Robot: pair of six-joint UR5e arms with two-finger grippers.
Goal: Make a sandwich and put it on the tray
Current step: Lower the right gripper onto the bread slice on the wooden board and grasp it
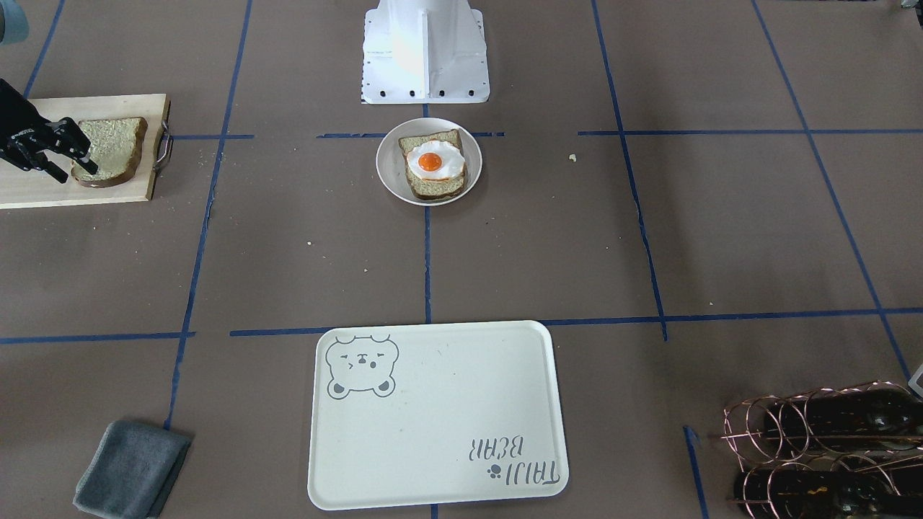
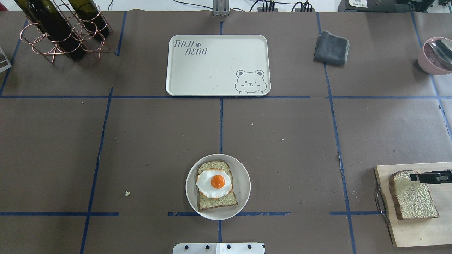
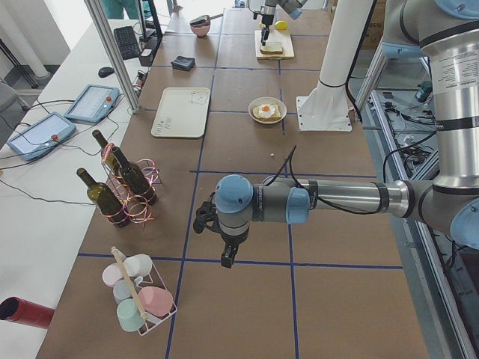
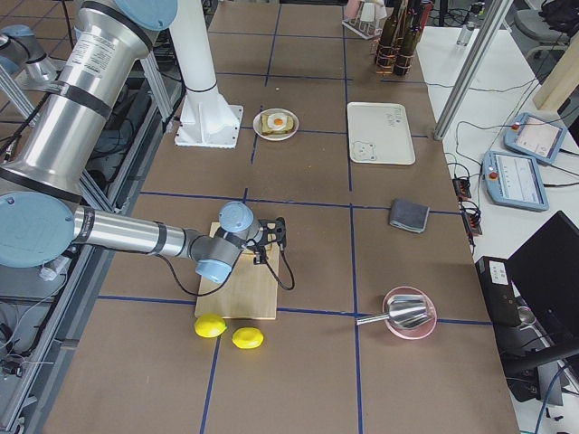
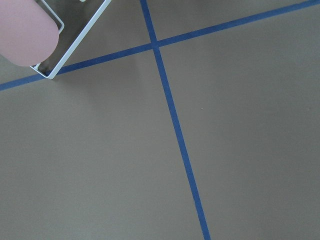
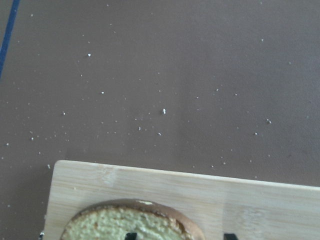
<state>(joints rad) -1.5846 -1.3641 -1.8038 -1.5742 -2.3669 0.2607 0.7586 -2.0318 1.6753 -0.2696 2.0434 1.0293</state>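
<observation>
One bread slice point(image 1: 108, 150) lies on the pale wooden board point(image 1: 43, 189) at my right; it also shows in the overhead view point(image 2: 413, 195) and the right wrist view point(image 6: 132, 222). My right gripper point(image 1: 74, 167) is open low over that slice's edge, one finger over the bread and one over the board, as the overhead view point(image 2: 414, 177) also shows. A second slice topped with the fried egg point(image 2: 215, 182) sits on a round white plate point(image 2: 243, 176). The cream tray point(image 2: 217, 67) is empty. My left gripper point(image 3: 227, 260) hangs far to my left; it is open.
A grey cloth point(image 2: 332, 47) lies beside the tray. A copper rack of wine bottles point(image 2: 60, 28) stands at the far left. A pink bowl with a spoon point(image 2: 436, 54) is at the far right. Two lemons point(image 4: 226, 331) lie by the board. A cup rack point(image 3: 138, 299) is near my left gripper.
</observation>
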